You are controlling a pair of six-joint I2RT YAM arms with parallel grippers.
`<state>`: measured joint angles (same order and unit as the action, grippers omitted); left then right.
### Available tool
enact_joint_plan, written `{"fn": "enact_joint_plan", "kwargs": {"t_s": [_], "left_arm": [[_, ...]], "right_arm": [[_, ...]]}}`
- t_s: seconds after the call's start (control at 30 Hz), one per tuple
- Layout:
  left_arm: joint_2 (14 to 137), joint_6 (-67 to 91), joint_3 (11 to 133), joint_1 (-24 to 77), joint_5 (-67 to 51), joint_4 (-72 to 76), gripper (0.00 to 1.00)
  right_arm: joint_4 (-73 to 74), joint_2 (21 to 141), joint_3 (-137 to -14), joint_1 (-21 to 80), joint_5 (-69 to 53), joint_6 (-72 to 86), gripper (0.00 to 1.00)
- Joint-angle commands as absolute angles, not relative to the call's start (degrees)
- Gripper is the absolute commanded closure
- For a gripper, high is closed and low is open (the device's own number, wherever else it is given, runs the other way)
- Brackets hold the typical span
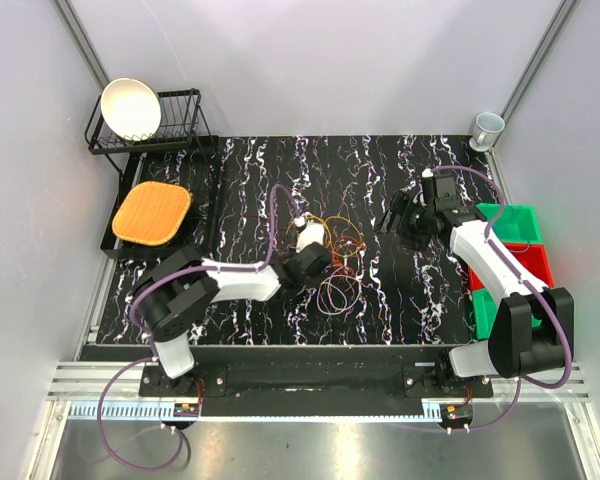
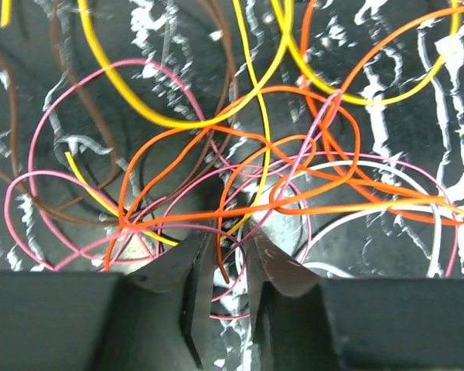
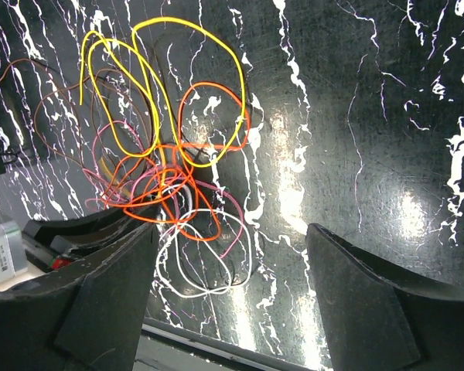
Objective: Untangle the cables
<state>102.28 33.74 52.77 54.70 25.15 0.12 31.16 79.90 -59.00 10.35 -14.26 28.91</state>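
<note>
The cables lie as a loose tangle of yellow, orange, pink, brown and white loops on the black marbled table. My left gripper is down in the tangle. In the left wrist view its jaws stand a narrow gap apart, with an orange wire end and a pink loop between them, neither pinched. My right gripper hovers to the right of the heap, wide open and empty. The cables show beyond its left finger.
A black dish rack with a white bowl stands at the back left, with an orange woven pad in front of it. A cup sits at the back right. Green and red bins line the right edge.
</note>
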Motion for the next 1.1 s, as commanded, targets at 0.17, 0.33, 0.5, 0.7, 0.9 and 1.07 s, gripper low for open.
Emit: {"fn": "enact_joint_plan", "kwargs": {"t_s": [0.17, 0.33, 0.5, 0.7, 0.9, 1.07], "left_arm": [[83.5, 35.7, 46.5, 54.5, 31.3, -11.8, 1.0], [73.4, 31.0, 50.4, 50.8, 26.2, -17.9, 1.0], [68.8, 26.9, 57.0, 41.9, 18.4, -18.6, 1.0], [73.6, 20.0, 82.7, 40.3, 15.1, -26.2, 1.0], [75.9, 19.6, 96.1, 40.2, 11.0, -29.3, 1.0], [71.0, 26.1, 76.7, 40.3, 6.0, -21.2, 1.0]], "right_arm": [[29.9, 80.4, -60.6, 11.2, -14.9, 28.2, 0.14], [29.9, 80.5, -61.9, 11.6, -16.1, 28.7, 0.12], [29.2, 80.0, -63.9, 13.1, -17.4, 30.1, 0.11], [28.7, 79.5, -69.9, 15.9, -20.1, 31.2, 0.1], [28.7, 77.0, -73.4, 16.1, -19.8, 31.2, 0.08], [28.3, 75.9, -70.1, 16.0, -18.0, 30.0, 0.07]]}}
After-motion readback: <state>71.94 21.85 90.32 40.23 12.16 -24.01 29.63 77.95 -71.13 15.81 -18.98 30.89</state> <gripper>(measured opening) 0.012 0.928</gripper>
